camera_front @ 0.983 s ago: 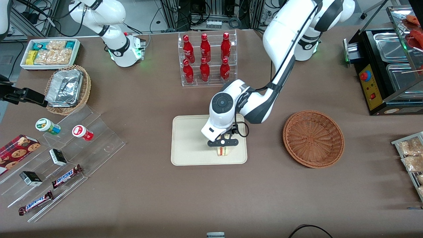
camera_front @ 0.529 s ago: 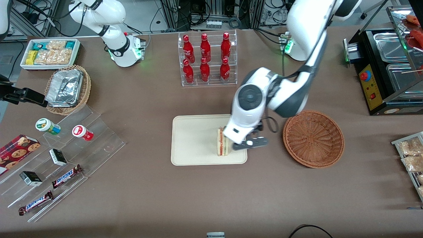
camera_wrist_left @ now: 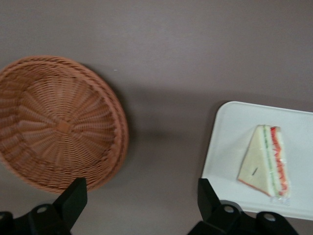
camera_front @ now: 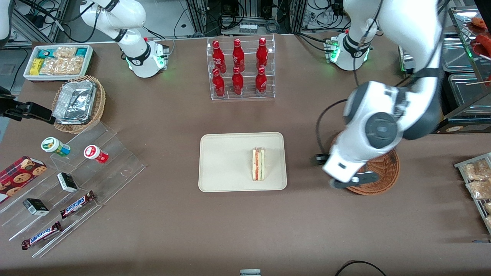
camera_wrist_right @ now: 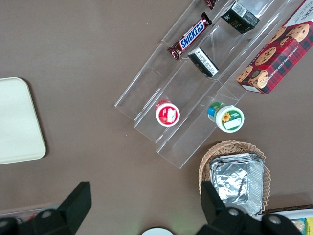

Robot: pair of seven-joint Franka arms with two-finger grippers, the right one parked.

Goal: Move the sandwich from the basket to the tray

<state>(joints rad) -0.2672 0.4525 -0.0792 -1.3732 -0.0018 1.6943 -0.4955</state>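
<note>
The sandwich [camera_front: 258, 165] lies on the cream tray [camera_front: 222, 161], near the tray's edge that faces the basket; its red and green filling edge shows. The reddish-brown basket [camera_front: 385, 168] is empty and partly covered by my arm. My left gripper [camera_front: 336, 172] hangs raised over the basket's rim nearest the tray. In the left wrist view the gripper [camera_wrist_left: 139, 196] is open with nothing between its fingers; bare table lies under it, between the basket [camera_wrist_left: 58, 122] and the tray [camera_wrist_left: 220, 147] with the sandwich [camera_wrist_left: 264, 161].
A clear rack of red bottles [camera_front: 241, 69] stands farther from the camera than the tray. A stepped acrylic display with snacks [camera_front: 76, 172], a tan foil-container basket [camera_front: 78, 103] and a white snack bin [camera_front: 57, 61] lie toward the parked arm's end. A black food warmer [camera_front: 448, 76] stands toward the working arm's end.
My gripper rose and swung from over the tray to over the basket's rim. The sandwich stays on the tray.
</note>
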